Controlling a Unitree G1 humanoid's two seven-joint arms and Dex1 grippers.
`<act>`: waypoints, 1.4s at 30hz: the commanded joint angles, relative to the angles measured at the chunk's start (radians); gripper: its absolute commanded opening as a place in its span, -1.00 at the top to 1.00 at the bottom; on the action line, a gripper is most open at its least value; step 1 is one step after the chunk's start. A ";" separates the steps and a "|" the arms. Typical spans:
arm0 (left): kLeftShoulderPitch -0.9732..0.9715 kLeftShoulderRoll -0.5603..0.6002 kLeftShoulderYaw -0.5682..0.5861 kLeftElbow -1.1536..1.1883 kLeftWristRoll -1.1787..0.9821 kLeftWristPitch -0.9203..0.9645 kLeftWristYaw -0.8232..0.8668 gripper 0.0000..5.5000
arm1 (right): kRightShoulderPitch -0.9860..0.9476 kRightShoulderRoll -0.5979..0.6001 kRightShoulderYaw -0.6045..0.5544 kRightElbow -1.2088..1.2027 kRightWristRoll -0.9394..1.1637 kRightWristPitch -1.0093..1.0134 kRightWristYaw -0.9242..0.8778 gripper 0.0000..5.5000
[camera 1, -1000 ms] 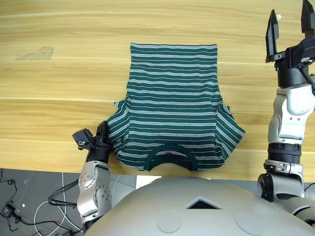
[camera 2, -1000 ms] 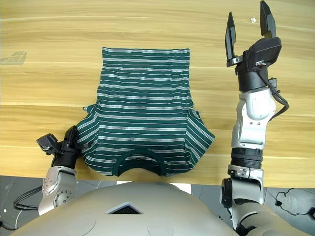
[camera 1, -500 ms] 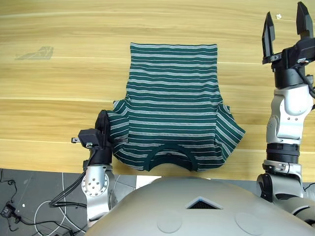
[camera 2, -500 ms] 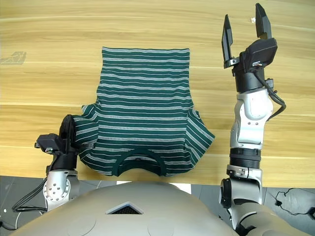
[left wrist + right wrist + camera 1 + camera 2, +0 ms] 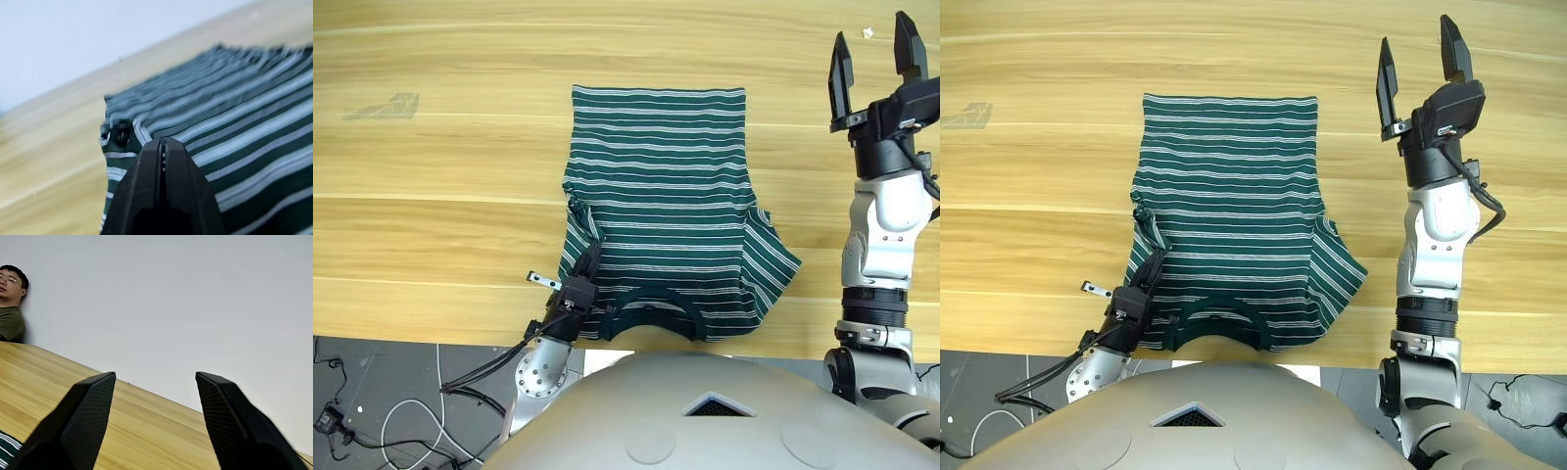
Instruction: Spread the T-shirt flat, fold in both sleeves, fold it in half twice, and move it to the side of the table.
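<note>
On T-shirt: left claw low, pinching | right claw raised, spread

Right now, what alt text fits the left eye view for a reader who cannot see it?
A green striped T-shirt lies on a wooden table, one sleeve folded in where the left gripper, jaws shut, pinches it. The other sleeve is spread out; the right gripper hangs open farther right.

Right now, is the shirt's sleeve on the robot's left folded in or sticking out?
Folded in. The left sleeve lies on top of the T-shirt, pinched in the shut left pincer, while the right sleeve sticks out sideways.
</note>
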 commanded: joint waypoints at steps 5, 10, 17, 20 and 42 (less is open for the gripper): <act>-0.017 0.062 -0.061 0.034 0.111 0.048 0.009 0.99 | -0.006 -0.002 -0.004 0.002 0.005 0.021 0.004 -0.10; -0.011 0.105 -0.102 0.007 0.088 -0.017 -0.004 0.99 | -0.003 0.001 -0.001 0.007 0.002 0.021 0.003 -0.10; 0.000 0.172 -0.138 0.001 0.049 -0.079 -0.036 0.99 | 0.001 0.001 0.000 0.010 0.002 0.021 0.005 -0.10; -0.006 0.196 -0.136 0.015 0.066 -0.072 -0.040 0.99 | 0.005 0.001 0.000 0.011 0.003 0.020 0.006 -0.10; -0.051 0.294 -0.167 -0.074 -0.067 -0.079 -0.121 0.18 | 0.015 0.004 0.009 0.007 0.029 0.051 0.034 -0.10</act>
